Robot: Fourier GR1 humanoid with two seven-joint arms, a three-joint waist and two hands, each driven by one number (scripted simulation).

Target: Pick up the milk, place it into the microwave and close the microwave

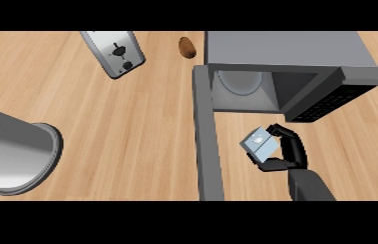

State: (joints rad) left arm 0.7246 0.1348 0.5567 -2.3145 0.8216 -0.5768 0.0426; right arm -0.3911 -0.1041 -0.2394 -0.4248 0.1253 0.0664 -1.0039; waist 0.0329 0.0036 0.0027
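Microwave (pixel 284 50) set far right on counter (pixel 133 123), its door (pixel 207 138) swung open toward the near side, milk (pixel 258 144) held just before the opening, toaster (pixel 113 53) placed far left, pot (pixel 26 155) near left.

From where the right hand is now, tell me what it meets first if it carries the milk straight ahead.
Most likely the open microwave. The right hand, curled round the milk, points toward its cavity, and nothing shows in between, though depth is hard to judge.
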